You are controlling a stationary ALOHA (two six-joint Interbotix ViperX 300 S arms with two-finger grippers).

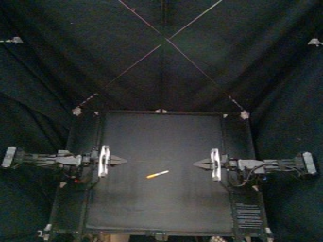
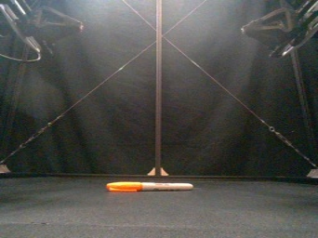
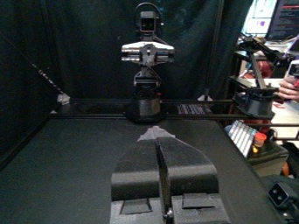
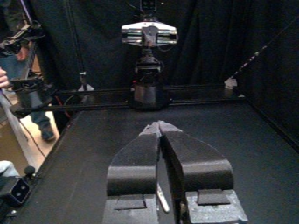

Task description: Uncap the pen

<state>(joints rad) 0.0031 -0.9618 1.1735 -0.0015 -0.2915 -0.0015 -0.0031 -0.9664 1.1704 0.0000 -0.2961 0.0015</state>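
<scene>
A marker pen [image 1: 157,174] with an orange cap and a white barrel lies flat on the black table [image 1: 164,142], near the middle and toward the front. In the front view the pen [image 2: 151,186] has its orange cap at the left end. My left gripper [image 1: 123,163] rests at the table's left side, jaws shut together, with nothing in it. My right gripper [image 1: 197,164] rests at the right side, also shut and holding nothing. Both point toward the middle, well apart from the pen. Only the right wrist view shows part of the pen.
Each wrist view shows the opposite arm, the right arm [image 3: 147,66] and the left arm [image 4: 149,57], parked at the table's far rail. Black curtains close the back and sides.
</scene>
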